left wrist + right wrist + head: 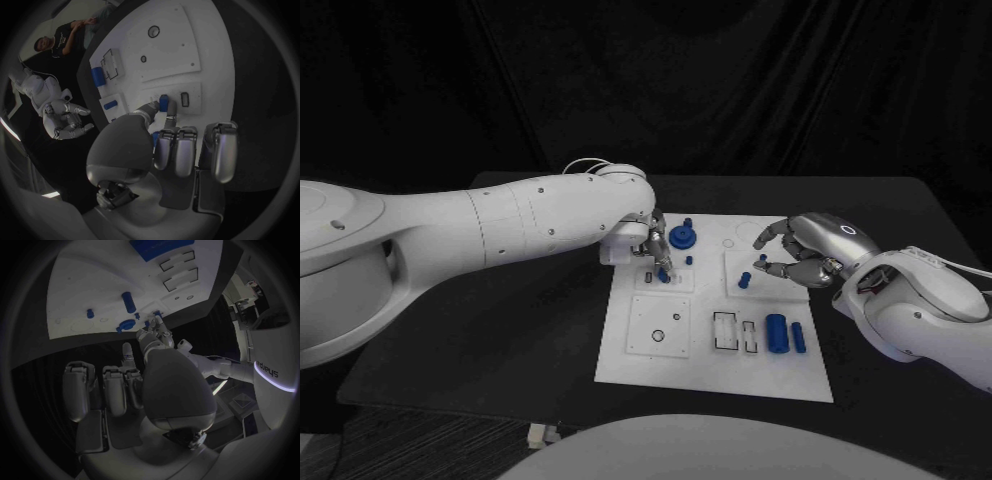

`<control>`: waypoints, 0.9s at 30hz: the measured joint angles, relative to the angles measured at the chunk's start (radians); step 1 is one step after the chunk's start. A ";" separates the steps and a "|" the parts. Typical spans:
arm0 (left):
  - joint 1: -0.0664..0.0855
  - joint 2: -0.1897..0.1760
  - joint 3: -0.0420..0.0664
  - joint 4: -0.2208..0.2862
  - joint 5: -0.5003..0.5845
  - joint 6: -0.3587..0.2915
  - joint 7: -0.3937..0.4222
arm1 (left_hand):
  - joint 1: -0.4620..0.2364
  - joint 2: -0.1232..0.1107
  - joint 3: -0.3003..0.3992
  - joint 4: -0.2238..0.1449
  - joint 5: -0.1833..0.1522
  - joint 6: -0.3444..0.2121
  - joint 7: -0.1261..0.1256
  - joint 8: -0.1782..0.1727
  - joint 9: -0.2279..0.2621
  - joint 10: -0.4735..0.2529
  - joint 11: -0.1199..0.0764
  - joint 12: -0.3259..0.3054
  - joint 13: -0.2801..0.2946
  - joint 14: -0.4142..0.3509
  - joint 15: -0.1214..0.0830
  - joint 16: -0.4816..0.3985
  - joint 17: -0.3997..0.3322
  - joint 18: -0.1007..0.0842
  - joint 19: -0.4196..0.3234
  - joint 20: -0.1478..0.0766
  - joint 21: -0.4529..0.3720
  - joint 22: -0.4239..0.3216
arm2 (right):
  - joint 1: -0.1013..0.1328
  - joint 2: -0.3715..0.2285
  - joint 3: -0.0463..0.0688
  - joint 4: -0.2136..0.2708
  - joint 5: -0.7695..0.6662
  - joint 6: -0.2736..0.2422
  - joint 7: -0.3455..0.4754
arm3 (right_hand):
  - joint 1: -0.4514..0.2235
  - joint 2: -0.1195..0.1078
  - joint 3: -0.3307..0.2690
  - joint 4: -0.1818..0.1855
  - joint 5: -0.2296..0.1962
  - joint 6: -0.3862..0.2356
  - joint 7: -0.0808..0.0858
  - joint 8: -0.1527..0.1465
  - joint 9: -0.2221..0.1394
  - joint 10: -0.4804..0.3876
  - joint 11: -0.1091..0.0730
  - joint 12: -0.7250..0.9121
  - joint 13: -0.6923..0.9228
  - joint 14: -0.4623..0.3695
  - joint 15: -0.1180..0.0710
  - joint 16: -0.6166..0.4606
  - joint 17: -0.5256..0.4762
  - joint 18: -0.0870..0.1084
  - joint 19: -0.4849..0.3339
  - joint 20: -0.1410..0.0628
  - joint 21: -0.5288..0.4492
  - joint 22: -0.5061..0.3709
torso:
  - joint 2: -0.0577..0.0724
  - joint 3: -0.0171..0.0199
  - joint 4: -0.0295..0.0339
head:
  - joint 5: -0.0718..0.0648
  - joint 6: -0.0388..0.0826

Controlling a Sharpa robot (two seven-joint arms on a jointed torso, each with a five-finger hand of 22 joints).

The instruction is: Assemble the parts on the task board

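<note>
Task partway, by the look of it. White task board (625, 360) lies mid table (516, 330), flat matte plate with raised square sub-plates and cut-out slots. Left robot hand (646, 245) is over the board's far-left part, fingertips down on a small blue peg (662, 270) at a square sub-plate; left wrist view shows the thumb and one finger around that blue peg (164, 103) beside a small dark slot (184, 98), other fingers curled back. Looks like a pinch, insertion step in progress; whether the peg is seated, cannot tell.

Right robot hand (808, 250) hovers at the board's right edge, fingers apart and loosely curved, nothing in it as far as the views show. Just beside its fingertips stands a short blue stub (744, 281).

Seems not yet placed: a round blue gear-like part (682, 237) with a knob, standing at the far middle of the board. Seems left to do: a fat blue cylinder (776, 333) and a thinner blue bar (799, 337) lie flat on the near-right area, next to two empty black-outlined rectangular slots (726, 331). Near-left sub-plate (658, 325) has round holes, unfilled.

Parts are smooth matte blue plastic, mostly cylinders. Robot hands are silvery metal, arms glossy white. Table is black, dull.
</note>
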 measured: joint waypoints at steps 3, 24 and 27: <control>0.000 0.000 0.000 -0.001 0.000 0.000 0.000 | -0.001 -0.001 0.000 0.000 0.000 0.000 0.000 0.000 0.000 0.000 0.000 0.000 0.000 0.000 0.000 0.000 0.000 0.000 0.000 0.000 0.000 0.000 | 0.000 0.001 0.000 -0.001 0.000 0.000 0.000 | 0.000 0.000 0.000 0.000 0.000 0.000 0.000 0.000 0.000 0.000 0.000 0.000 0.000 0.000 0.000 0.000 0.000 0.000 0.000 0.000 0.000 0.000 | 0.000 0.0000 0.0000 | 0.000 0.000; -0.003 0.005 -0.001 -0.003 0.000 -0.001 0.000 | -0.027 0.007 0.002 0.003 -0.039 0.002 -0.002 -0.021 -0.002 -0.004 0.004 0.000 0.000 0.000 0.000 0.000 0.000 0.000 0.000 0.000 -0.004 0.000 | -0.001 0.002 0.000 -0.004 0.000 0.000 0.000 | 0.004 -0.004 0.000 0.000 0.000 0.000 0.000 0.000 0.000 0.000 0.000 0.000 0.001 0.000 0.000 0.000 0.000 0.000 0.000 0.000 0.000 0.001 | 0.000 -0.0001 -0.0001 | -0.002 0.000; -0.003 0.006 -0.001 -0.005 0.000 -0.001 0.000 | -0.027 0.007 0.001 0.004 -0.043 0.002 -0.002 -0.023 -0.002 -0.004 0.004 0.000 0.000 0.000 0.000 0.000 0.000 0.000 0.000 0.000 -0.004 0.000 | -0.001 0.002 0.000 -0.004 0.000 0.000 0.000 | 0.004 -0.004 0.000 0.000 0.000 0.000 0.000 0.000 0.000 0.000 0.000 0.000 0.001 0.000 0.000 0.000 0.000 0.000 0.000 0.000 0.000 0.001 | 0.000 -0.0002 -0.0001 | -0.001 0.000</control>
